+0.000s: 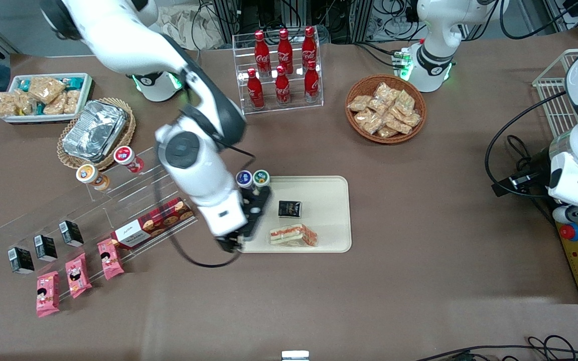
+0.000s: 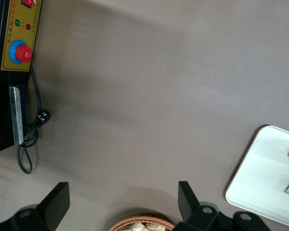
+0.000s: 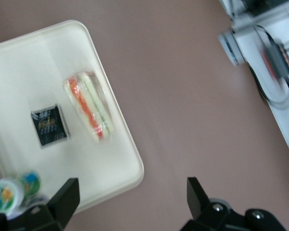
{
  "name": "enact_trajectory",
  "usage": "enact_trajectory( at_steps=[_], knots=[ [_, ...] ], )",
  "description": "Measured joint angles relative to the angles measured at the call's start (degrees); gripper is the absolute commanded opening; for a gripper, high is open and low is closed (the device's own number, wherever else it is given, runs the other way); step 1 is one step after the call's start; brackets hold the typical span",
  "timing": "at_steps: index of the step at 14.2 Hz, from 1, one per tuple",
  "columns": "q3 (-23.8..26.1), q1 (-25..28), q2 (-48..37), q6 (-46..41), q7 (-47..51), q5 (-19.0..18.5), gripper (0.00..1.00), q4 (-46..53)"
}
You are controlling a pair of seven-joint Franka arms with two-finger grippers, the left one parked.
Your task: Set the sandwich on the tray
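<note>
Sandwich (image 1: pixel 293 235) lies flat on the tray (image 1: pixel 329 188), in the part of it nearest the front camera, filling edge (red-orange and white stripes) showing through the clear wrap. Nothing is touching it.

Gripper (image 1: pixel 249 220) hangs above the tray's edge toward the working arm's end, just beside the sandwich but apart from it. In the right wrist view the fingers (image 3: pixel 198 195) stand spread wide with only counter and tray corner between them: released, holding nothing.

Also on the tray: a small black carton (image 1: pixel 289 208), farther from the front camera than the sandwich, a gap between them. Two round-lidded cups (image 1: pixel 252 178) sit at the tray's corner, farther from the front camera than the carton and partly covered by the arm.

Elsewhere on the brown counter (image 1: pixel 444 260): a clear rack of red cola bottles (image 1: pixel 283 67), a wicker basket of tan snack packets (image 1: pixel 385 109), and pink packets (image 1: pixel 76 275) toward the working arm's end.
</note>
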Motion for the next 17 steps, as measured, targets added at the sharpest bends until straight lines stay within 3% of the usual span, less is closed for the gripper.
enact_trajectory(
  at_steps=[5, 10, 17],
  knots=[
    [-0.13, -9.61, -8.9, -9.43, 1.3, -0.9, 0.99, -2.03],
    [-0.99, -19.3, -17.53, -24.05, 7.11, -1.14, 0.99, -3.19],
    [-6.54, -21.63, -28.81, -28.53, 16.63, -1.28, 0.99, -10.92]
  ],
)
